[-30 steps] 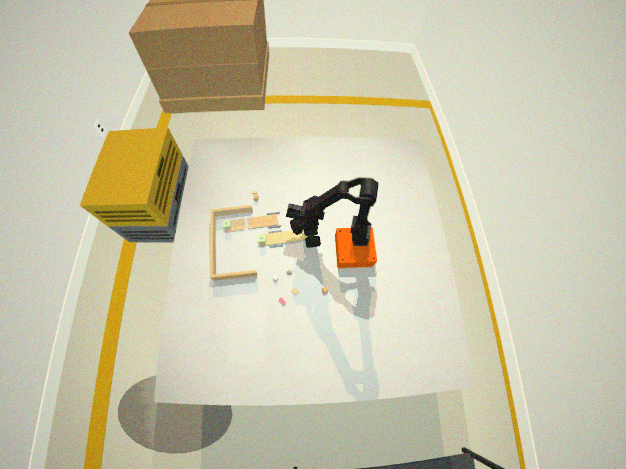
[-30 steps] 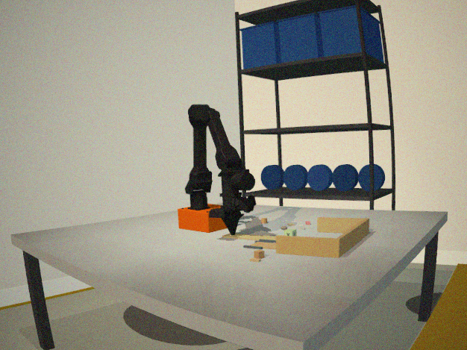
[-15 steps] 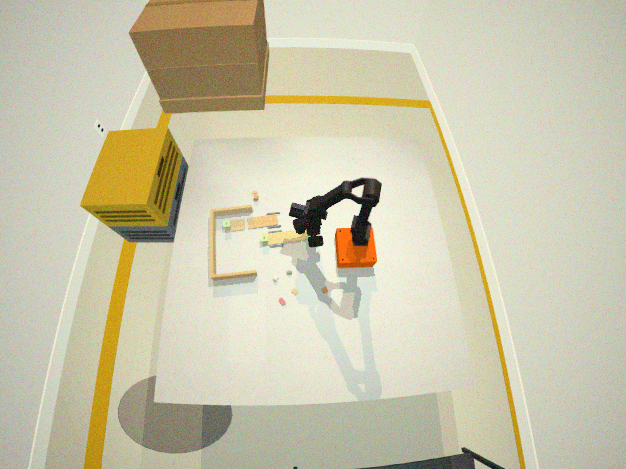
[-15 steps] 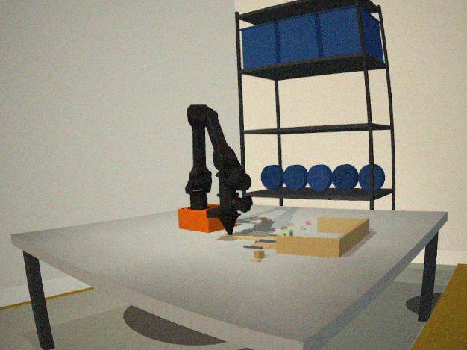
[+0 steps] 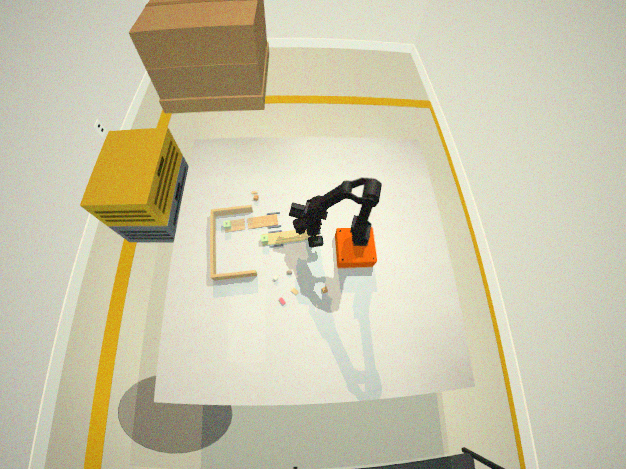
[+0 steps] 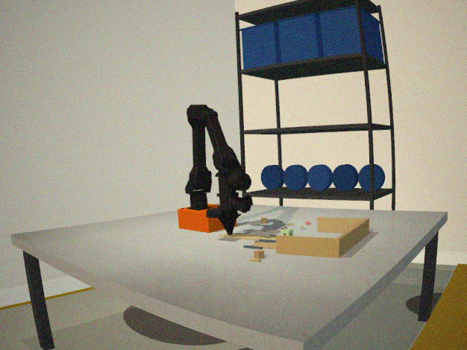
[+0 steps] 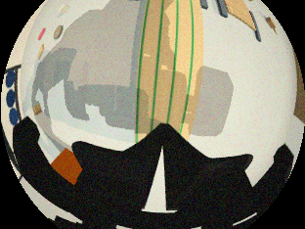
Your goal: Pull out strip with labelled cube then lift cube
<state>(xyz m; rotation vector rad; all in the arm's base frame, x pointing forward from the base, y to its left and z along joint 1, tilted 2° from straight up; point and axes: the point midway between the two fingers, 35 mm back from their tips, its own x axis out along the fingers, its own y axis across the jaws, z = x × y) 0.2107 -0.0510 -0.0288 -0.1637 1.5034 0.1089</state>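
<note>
Black closed fingers (image 5: pixel 315 241) (image 6: pixel 230 233) meet the striped strip's (image 5: pixel 284 237) (image 6: pixel 253 236) (image 7: pixel 163 58) near end.

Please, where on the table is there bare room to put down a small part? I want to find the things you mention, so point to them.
Free patches: inside the wooden frame (image 5: pixel 213 244) (image 6: pixel 307 246), along its side away from the split strip (image 5: pixel 262 221); also beyond the orange base (image 5: pixel 342 259) (image 6: pixel 192 219), toward the table edge. Crowded: around both strips and guide rails, under the gripper (image 5: pixel 315 240) (image 6: pixel 230 233) (image 7: pixel 163 127).
</note>
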